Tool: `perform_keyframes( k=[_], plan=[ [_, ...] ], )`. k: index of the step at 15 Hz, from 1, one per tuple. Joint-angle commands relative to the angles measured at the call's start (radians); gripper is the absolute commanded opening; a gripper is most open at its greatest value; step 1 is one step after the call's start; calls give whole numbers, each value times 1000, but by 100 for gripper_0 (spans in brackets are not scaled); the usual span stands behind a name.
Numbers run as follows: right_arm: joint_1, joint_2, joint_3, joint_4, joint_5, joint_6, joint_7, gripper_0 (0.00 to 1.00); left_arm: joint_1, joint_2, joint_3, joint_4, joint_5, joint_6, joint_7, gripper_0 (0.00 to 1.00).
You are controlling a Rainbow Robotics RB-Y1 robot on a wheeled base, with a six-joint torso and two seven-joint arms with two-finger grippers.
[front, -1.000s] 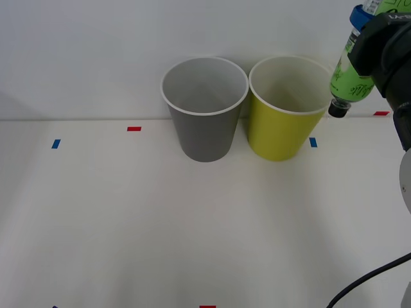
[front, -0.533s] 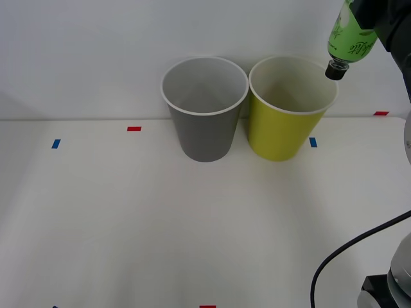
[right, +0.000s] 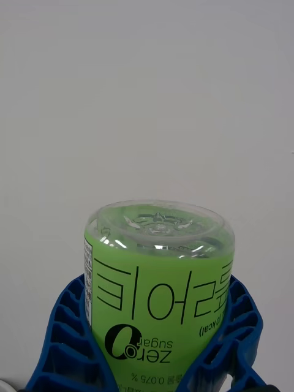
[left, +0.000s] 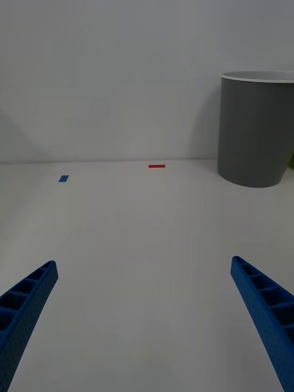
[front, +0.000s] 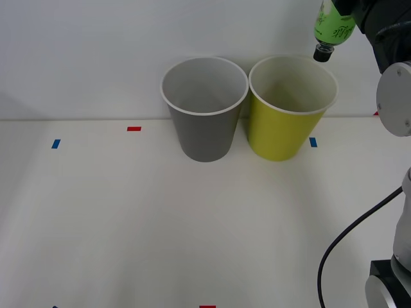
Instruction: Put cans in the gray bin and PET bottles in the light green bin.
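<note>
The PET bottle (front: 334, 24) has a bright green label and a black cap. It hangs cap-down just above the far right rim of the light green bin (front: 279, 136). My right gripper (right: 153, 346) is shut on the bottle (right: 159, 275), its blue ribbed fingers (right: 61, 334) wrapping both sides, and the bottle's clear base points up. The gray bin (front: 204, 136) stands upright, touching the light green bin's left side. My left gripper (left: 147, 324) hangs open over the bare table, with the gray bin (left: 257, 131) farther off ahead of it.
Both bins stand at the table's back edge against a white wall. Small tape marks lie on the table: red (front: 133, 128) and blue (front: 313, 142). A black cable (front: 347, 244) loops at the lower right beside my right arm.
My right gripper has lifted the bottle up and to the left, from beside the light green bin's right rim to above that rim. The bins have not moved.
</note>
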Motion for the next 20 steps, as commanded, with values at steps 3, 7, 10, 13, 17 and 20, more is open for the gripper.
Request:
perform_keyframes(
  k=[3, 7, 10, 13, 17, 20],
  plan=[
    [-2, -42, 15, 114, -7, -120, 0, 0, 0, 0, 0, 0, 0, 0, 0, 97],
    [-1, -60, 30, 170, -14, -175, -8, 0, 0, 0, 0, 0, 0, 0, 0, 97],
    [1, -80, 40, 209, -86, -218, -14, 0, 0, 0, 0, 0, 0, 0, 0, 97],
    [1, -100, 60, 232, -93, -247, -14, 0, 0, 0, 0, 0, 0, 0, 0, 97],
    [1, -120, 72, 278, -71, -310, -5, 0, 0, 0, 0, 0, 0, 0, 0, 97],
    [3, -121, 72, 279, -54, -310, -2, 14, 0, 0, 0, 0, 0, 0, 0, 97]
  ],
)
